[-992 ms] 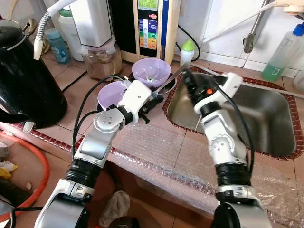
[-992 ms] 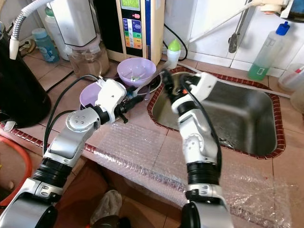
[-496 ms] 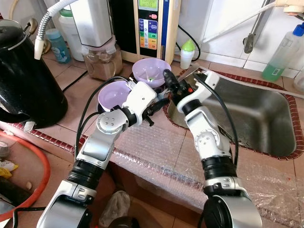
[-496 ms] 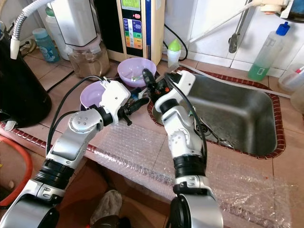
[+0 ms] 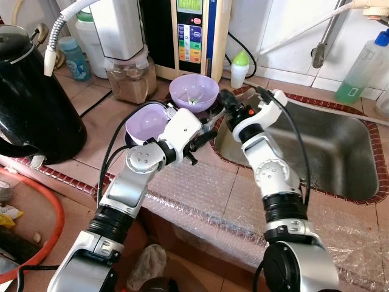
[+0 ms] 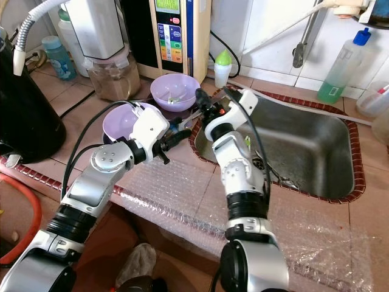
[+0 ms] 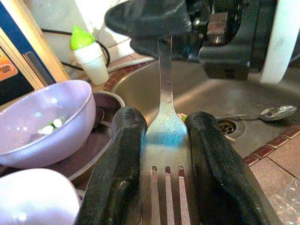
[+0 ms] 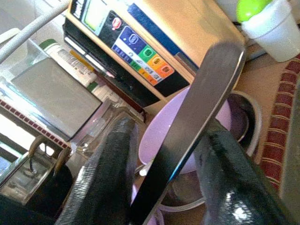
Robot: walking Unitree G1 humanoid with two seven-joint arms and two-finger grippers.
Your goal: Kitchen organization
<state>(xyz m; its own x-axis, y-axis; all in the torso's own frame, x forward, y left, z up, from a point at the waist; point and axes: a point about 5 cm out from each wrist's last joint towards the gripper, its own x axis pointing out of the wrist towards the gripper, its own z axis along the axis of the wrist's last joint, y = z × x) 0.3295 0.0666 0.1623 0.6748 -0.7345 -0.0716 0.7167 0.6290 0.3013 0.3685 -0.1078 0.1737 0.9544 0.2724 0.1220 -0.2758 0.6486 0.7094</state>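
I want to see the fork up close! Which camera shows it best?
The left wrist view: the fork is big and sharp there, tines and neck lying between the left gripper's fingers, handle running up to the right gripper. The right wrist view shows its handle; the eye views show a thin sliver.

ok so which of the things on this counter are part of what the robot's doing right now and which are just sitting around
In the job:
fork, gripped at one end
left gripper, at the tines
right gripper, open around the handle

Just lying about:
purple bowls
spoon in the sink
black kettle
green-capped bottle
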